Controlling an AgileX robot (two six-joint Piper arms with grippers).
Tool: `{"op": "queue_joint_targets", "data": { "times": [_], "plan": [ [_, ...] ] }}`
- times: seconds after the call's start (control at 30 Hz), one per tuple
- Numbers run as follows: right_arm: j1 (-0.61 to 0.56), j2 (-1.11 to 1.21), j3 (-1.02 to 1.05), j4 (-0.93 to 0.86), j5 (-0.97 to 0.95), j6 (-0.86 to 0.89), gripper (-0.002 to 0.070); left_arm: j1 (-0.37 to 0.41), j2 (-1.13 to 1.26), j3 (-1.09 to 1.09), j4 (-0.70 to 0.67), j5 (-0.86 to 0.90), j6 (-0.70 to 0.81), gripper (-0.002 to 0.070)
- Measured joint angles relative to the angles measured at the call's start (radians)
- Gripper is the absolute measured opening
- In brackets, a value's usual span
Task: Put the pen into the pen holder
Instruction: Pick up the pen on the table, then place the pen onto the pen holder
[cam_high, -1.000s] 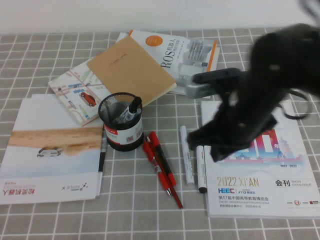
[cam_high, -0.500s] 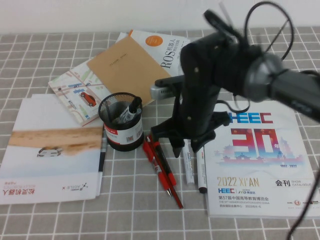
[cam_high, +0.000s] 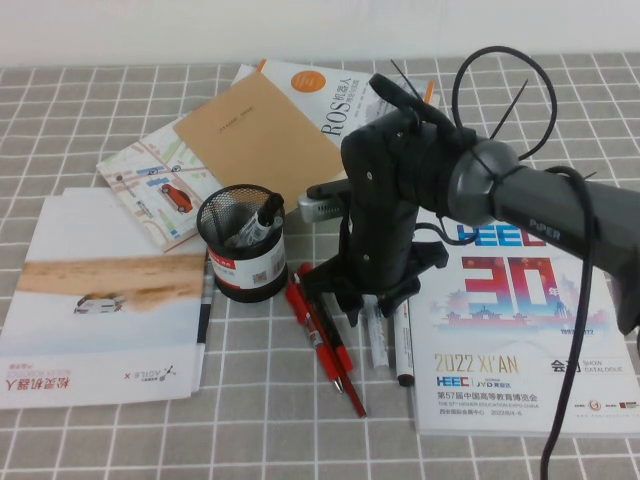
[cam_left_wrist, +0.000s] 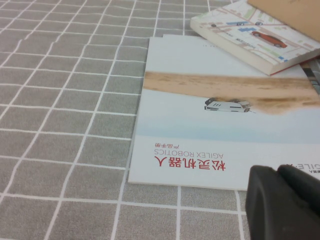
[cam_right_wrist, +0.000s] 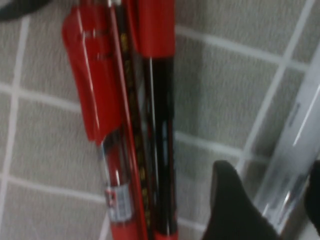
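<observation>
Looking down the right gripper (cam_high: 367, 305), I see its spread jaws straddling the white pen (cam_right_wrist: 295, 150), barrel crossing the gap; red pens (cam_right_wrist: 135, 115) just left, pen holder (cam_high: 243, 245) beyond. Left gripper (cam_left_wrist: 282, 200) parked off, fingers unclear.

red pens (cam_high: 322, 338), catalogue (cam_high: 540, 380), brochure (cam_high: 100, 310), books (cam_high: 270, 130).

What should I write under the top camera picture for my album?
Right tool reaches down over the white pen beside the pen holder; left tool waits by a brochure.
</observation>
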Motion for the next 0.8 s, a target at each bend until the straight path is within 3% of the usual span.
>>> {"op": "queue_joint_targets", "data": {
  "times": [0.27,0.4,0.57,0.67,0.8],
  "plan": [
    [-0.002,0.026,-0.003,-0.009,-0.019,0.012,0.0190,0.000,0.000,0.000,0.000,0.000,0.000,-0.0003],
    [-0.008,0.026,-0.003,-0.017,-0.017,0.054,0.0102,0.000,0.000,0.000,0.000,0.000,0.000,-0.0003],
    [-0.009,-0.019,0.007,-0.065,-0.043,0.123,0.0101,0.000,0.000,0.000,0.000,0.000,0.000,-0.0003],
    [-0.010,-0.121,0.075,-0.079,-0.146,0.165,0.0101,0.000,0.000,0.000,0.000,0.000,0.000,-0.0003],
    [-0.015,-0.324,0.324,-0.094,-0.449,0.226,0.0101,0.000,0.000,0.000,0.000,0.000,0.000,-0.0003]
  ]
}}
